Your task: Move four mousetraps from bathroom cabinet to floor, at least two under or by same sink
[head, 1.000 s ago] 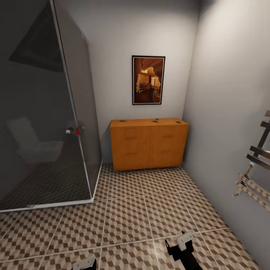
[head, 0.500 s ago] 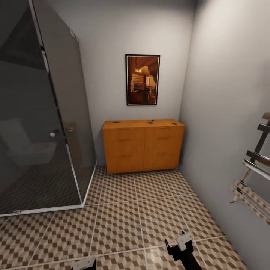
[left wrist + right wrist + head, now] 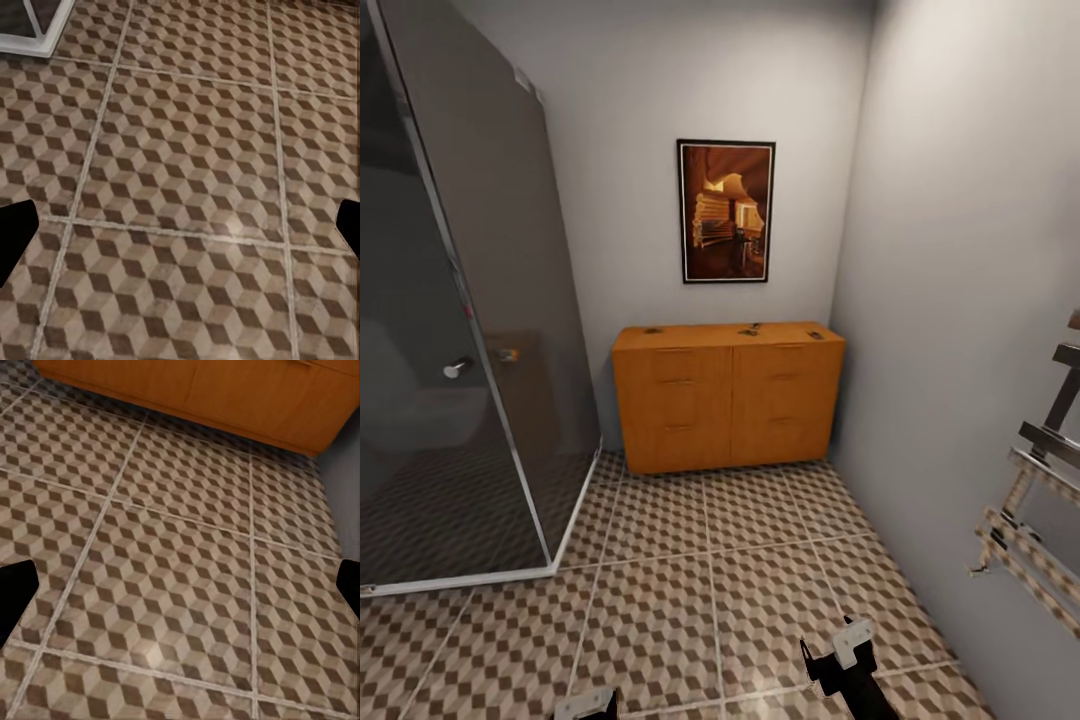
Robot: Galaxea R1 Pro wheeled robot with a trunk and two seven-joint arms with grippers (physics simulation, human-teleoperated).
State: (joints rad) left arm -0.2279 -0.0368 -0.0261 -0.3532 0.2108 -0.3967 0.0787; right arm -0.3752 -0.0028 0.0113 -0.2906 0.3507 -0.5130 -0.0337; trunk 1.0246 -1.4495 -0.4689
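Where the bathroom floor [image 3: 690, 590] meets the back wall stands the cabinet [image 3: 725, 395], apparently bearing small mousetraps [image 3: 748, 329]; both grippers' fingers spread apart.

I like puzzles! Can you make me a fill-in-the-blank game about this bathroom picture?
1. The small mousetraps lie on ____ of the orange cabinet.
2. A framed picture hangs on the wall ____ the cabinet.
3. The glass shower stands to the ____ of the cabinet in the head view.

Missing words: top; above; left
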